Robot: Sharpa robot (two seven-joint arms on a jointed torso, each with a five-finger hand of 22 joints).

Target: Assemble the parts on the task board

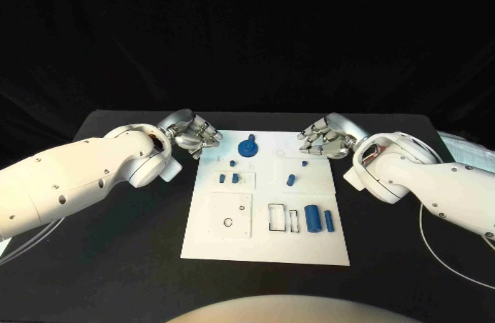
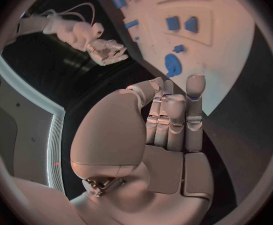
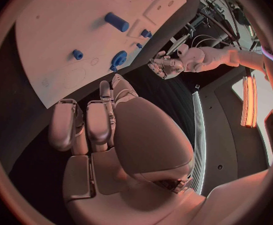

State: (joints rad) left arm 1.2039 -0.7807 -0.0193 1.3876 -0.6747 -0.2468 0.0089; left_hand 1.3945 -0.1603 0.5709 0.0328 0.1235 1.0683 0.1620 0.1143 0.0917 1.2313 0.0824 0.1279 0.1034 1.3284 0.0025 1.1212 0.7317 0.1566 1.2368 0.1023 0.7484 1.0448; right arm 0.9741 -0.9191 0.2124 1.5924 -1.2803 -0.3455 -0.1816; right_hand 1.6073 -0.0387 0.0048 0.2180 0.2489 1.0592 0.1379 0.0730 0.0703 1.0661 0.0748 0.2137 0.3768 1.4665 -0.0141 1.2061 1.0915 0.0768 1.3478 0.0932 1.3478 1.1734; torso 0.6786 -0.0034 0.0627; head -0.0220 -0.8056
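The white task board [image 1: 266, 244] lies in the middle of the black table. A round blue part [image 1: 249, 148] stands at its far edge, and in the left wrist view this round blue part [image 2: 172, 64] lies just beyond the fingertips. Small blue pieces [image 1: 235, 178] sit mid-board. A blue cylinder [image 1: 312, 219] and a thin blue pin [image 1: 329, 221] lie near the right side. My left hand [image 1: 193, 133] hovers at the board's far left corner, my right hand [image 1: 322, 137] at the far right corner. Both hold nothing, with fingers loosely bent and palms [image 2: 168, 170] [image 3: 105, 175] bare.
Black rectangular outlines [image 1: 278, 218] and a square panel with a ring [image 1: 231, 214] mark the board's near half. Bare black table [image 1: 114, 266] lies on both sides of the board. White cables [image 1: 438, 248] trail beneath the right arm.
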